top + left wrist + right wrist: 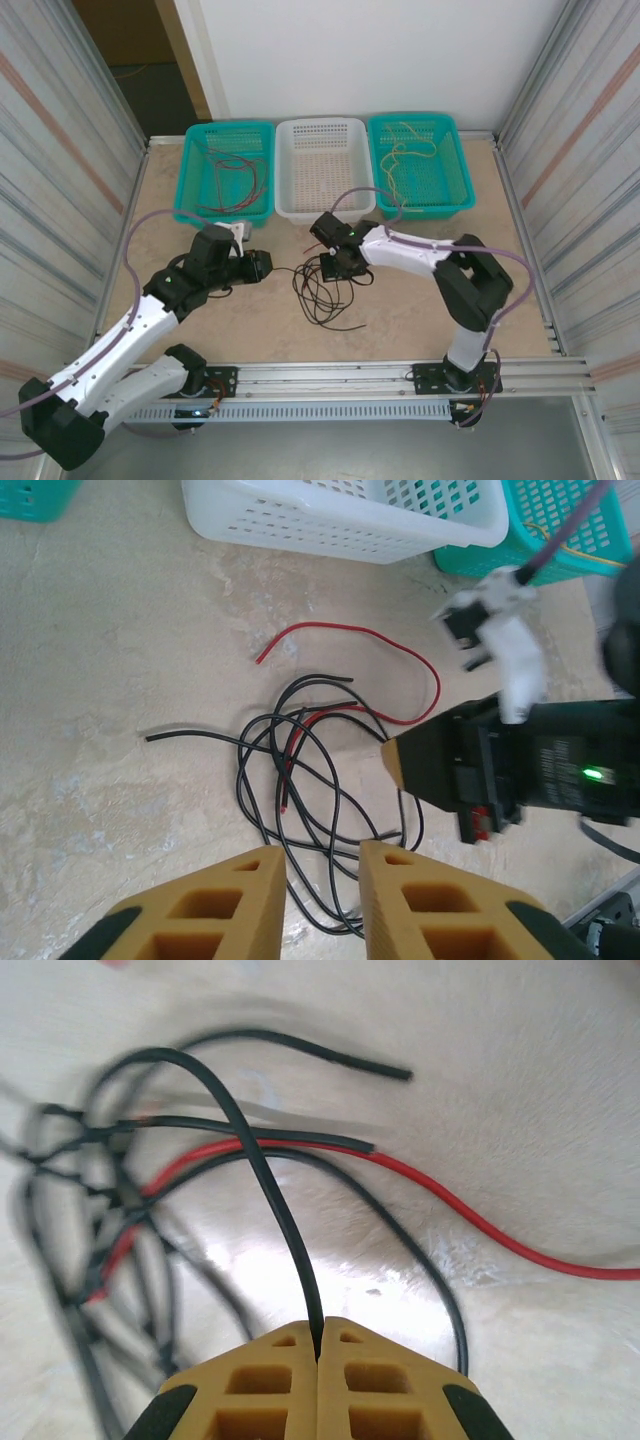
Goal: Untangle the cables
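Note:
A tangle of black cables (300, 780) with one red cable (405, 665) looped through it lies on the table in front of both arms, mid-table in the top view (320, 298). My right gripper (318, 1325) is shut on a black cable (272, 1180) that arches up from the tangle; the red cable (450, 1205) runs across the table just beyond it. My left gripper (322, 852) hovers just left of the tangle, fingers apart, nothing pinched between them. In the top view the left gripper (265, 266) and the right gripper (330, 268) face each other across the tangle.
Three baskets stand in a row at the back: a teal basket (190, 170) holding red and black cables, a white basket (322, 205), and a teal basket (455, 165) holding yellow cables. Corrugated walls close both sides. A metal rail (330, 375) runs along the near edge.

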`<state>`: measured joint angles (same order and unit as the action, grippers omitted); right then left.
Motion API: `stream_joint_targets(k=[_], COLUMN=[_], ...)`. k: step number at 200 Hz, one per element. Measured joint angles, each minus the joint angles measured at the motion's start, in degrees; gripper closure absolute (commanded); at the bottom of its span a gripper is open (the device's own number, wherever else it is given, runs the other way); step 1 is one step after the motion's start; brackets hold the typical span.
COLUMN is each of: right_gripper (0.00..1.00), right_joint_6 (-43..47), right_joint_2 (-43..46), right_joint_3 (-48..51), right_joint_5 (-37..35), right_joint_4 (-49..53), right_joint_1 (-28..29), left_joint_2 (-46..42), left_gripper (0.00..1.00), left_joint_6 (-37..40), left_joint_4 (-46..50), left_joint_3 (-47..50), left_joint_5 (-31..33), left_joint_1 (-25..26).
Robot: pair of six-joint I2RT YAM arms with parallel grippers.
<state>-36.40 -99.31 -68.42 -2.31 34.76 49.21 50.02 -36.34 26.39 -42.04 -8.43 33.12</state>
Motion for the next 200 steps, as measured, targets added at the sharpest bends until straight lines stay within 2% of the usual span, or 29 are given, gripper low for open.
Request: stream_joint_targets(k=[43,59,77,87,126,170,188,200], right_gripper=[1.00,1.00,1.00,1.00,1.00,1.00,1.00,0.99], right_joint_6=[5.97,7.67,9.14,9.97,11.69,12.59,12.98,12.98], right_joint_2=[18.25,22.08,24.70,25.57,26.29,26.32,26.32,26.38], right_joint_3=[-0.33,-1.20,-2.51,-3.28,-7.63,-9.94,-10.82,-11.13], right_joint_5=[-2.84,-3.45,-3.93,-4.02,-4.13,-3.82,-3.45,-3.30], right_joint_4=[-0.42,-0.37,-0.37,-0.26,0.02,0.02,0.02,0.02], right_joint_1=[3.54,3.72,3.72,3.72,3.72,3.72,3.72,3.72], left_joint_2=[1.70,2.23,2.75,3.17,4.15,4.20,4.20,4.20], left_gripper=[0.50,0.42,0.38,0.39,0.55,0.68,0.69,0.66], left_joint_6=[2.99,4.55,6.51,7.23,9.35,10.32,10.71,10.97], left_joint_4=[-4.13,-6.54,-8.79,-9.84,-12.20,-12.59,-12.59,-12.52], left_joint_3=[-5.09,-7.17,-8.94,-9.68,-10.62,-10.62,-10.64,-10.73], left_joint_5=[-3.91,-5.95,-8.20,-9.29,-12.98,-13.16,-12.94,-12.44], left_joint_1=[0.00,0.00,0.00,0.00,0.00,0.00,0.00,0.00])
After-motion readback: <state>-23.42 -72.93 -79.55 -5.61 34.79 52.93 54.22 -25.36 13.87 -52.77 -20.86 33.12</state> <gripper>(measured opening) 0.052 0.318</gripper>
